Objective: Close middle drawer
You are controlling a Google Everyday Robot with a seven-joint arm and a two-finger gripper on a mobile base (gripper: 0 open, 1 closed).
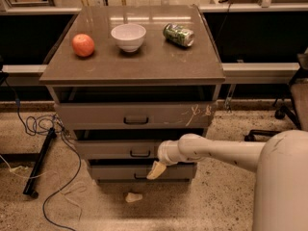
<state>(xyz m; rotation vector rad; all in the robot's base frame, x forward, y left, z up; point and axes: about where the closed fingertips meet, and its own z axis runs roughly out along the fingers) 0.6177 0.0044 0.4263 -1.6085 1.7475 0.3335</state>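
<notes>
Middle drawer (106, 149) is second down in the cabinet (130, 66) and poking out a bit, while the gripper (145, 183) hangs just below its handle (140, 153), fingers (156, 170) spread apart, gripping nothing.

Outstretched arm (226, 153), pincer (155, 170) low, down-tilted.

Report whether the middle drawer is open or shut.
Slightly open: dark gap above the middle drawer front. The gripper hangs below-right of its handle.
</notes>
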